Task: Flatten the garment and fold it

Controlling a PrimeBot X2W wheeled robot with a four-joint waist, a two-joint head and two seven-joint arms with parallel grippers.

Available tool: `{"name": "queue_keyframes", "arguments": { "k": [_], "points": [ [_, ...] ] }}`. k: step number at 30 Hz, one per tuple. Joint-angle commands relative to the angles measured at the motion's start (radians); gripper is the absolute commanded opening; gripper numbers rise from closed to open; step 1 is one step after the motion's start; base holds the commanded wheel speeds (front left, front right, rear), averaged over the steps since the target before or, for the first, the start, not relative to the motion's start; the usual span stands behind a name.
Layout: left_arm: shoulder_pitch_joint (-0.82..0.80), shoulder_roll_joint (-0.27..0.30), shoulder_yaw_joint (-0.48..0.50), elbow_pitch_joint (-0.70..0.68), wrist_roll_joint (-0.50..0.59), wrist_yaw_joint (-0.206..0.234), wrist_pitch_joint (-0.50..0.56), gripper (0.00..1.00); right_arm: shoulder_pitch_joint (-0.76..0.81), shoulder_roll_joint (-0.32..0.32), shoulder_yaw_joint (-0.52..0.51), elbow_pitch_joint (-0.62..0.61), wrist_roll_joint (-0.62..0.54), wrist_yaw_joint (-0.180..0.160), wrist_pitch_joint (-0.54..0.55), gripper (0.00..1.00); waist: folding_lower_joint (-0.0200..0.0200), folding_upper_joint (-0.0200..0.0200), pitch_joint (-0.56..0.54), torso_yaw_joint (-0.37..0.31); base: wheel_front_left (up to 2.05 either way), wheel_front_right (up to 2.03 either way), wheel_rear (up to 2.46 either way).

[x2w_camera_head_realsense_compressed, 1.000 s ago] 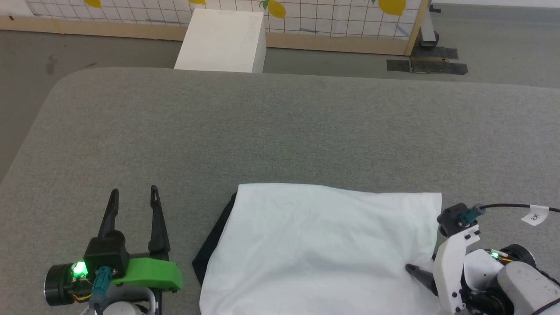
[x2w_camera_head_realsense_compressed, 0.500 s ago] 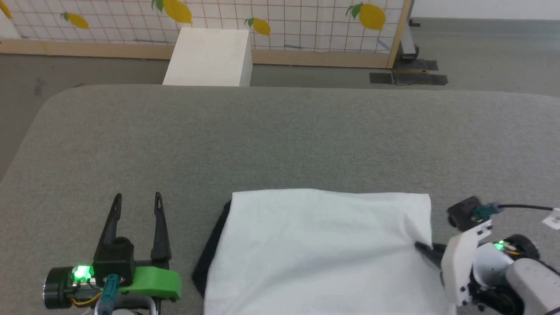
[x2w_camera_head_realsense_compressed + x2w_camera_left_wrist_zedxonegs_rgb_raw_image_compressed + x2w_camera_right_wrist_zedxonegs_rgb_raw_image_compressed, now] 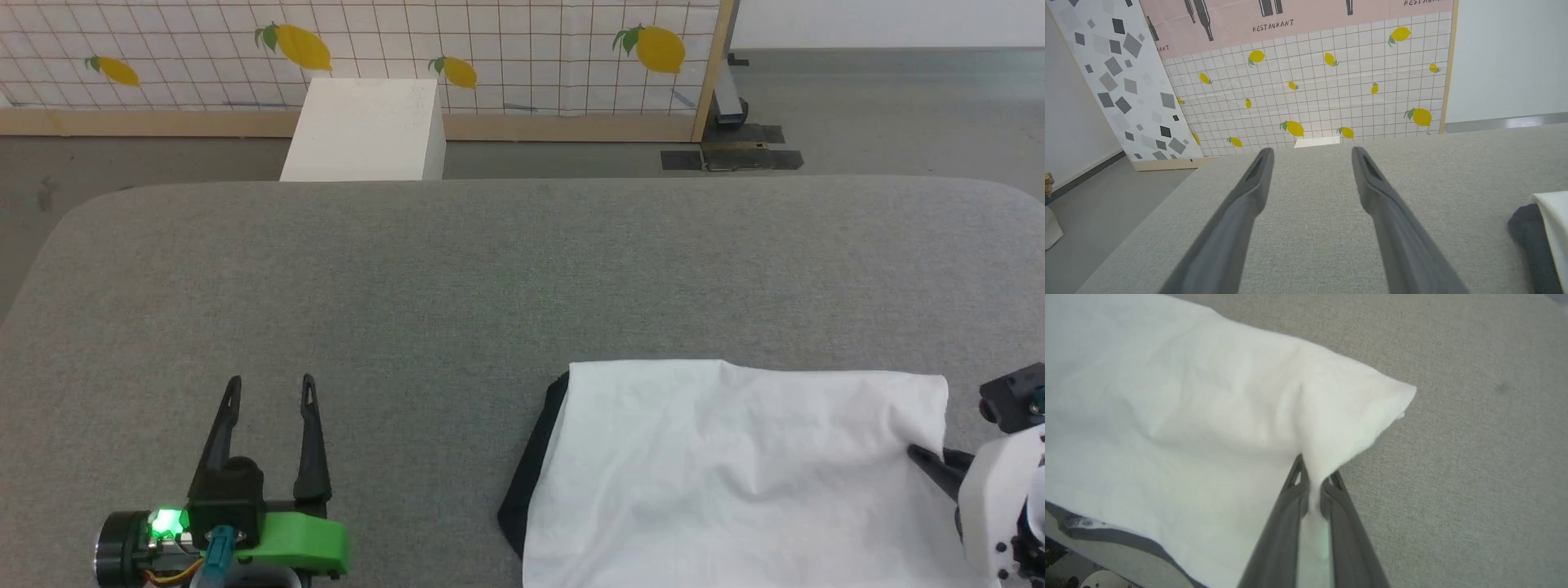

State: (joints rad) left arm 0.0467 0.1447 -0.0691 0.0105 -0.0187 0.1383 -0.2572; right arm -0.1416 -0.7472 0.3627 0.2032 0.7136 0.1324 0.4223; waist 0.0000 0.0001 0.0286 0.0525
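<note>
A: Where is the shirt (image 3: 735, 465) now?

B: It lies on the grey bench (image 3: 408, 286), at the near right part. The white body is on top, and some black cloth shows along its left side.

A: And the right end effector (image 3: 1314, 477)?

B: Its two fingers are closed on the white cloth, near the right corner of the shirt. The cloth rises in a ridge there.

A: The left end effector (image 3: 271, 380)?

B: It is open and holds nothing. It is at the near left of the bench, well apart from the shirt.
</note>
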Motion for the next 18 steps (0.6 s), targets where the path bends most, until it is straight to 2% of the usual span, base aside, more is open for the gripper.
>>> {"name": "queue_keyframes", "arguments": {
  "k": [1, 6, 11, 14, 18],
  "points": [
    [0.018, -0.008, 0.001, -0.004, 0.005, -0.006, -0.005, 1.00, 0.015, 0.001, -0.005, -0.050, -0.003, -0.002, 0.009, 0.00, 0.0000, -0.0001, 0.001, 0.000, 0.00, 0.00, 0.00],
    [0.013, -0.016, 0.002, -0.002, -0.002, -0.012, -0.005, 1.00, 0.032, 0.009, 0.018, -0.251, -0.030, -0.002, 0.069, 0.00, 0.0000, -0.0001, 0.010, 0.004, 0.00, 0.00, 0.00],
    [0.000, -0.027, 0.003, 0.001, -0.005, -0.018, -0.005, 1.00, -0.028, 0.040, 0.100, -0.406, -0.063, -0.002, 0.158, 0.00, 0.0000, -0.0001, 0.029, 0.018, 0.00, 0.00, 0.00],
    [-0.013, -0.035, 0.000, 0.003, -0.006, -0.023, -0.005, 1.00, -0.100, 0.060, 0.182, -0.431, -0.078, -0.002, 0.206, 0.00, 0.0000, -0.0001, 0.050, 0.031, 0.00, 0.00, 0.00],
    [-0.039, -0.047, -0.007, 0.008, -0.008, -0.030, -0.005, 1.00, -0.227, 0.108, 0.293, -0.382, -0.079, -0.002, 0.243, 0.00, 0.0000, -0.0001, 0.085, 0.053, 0.00, 0.00, 0.00]
  ]
}}
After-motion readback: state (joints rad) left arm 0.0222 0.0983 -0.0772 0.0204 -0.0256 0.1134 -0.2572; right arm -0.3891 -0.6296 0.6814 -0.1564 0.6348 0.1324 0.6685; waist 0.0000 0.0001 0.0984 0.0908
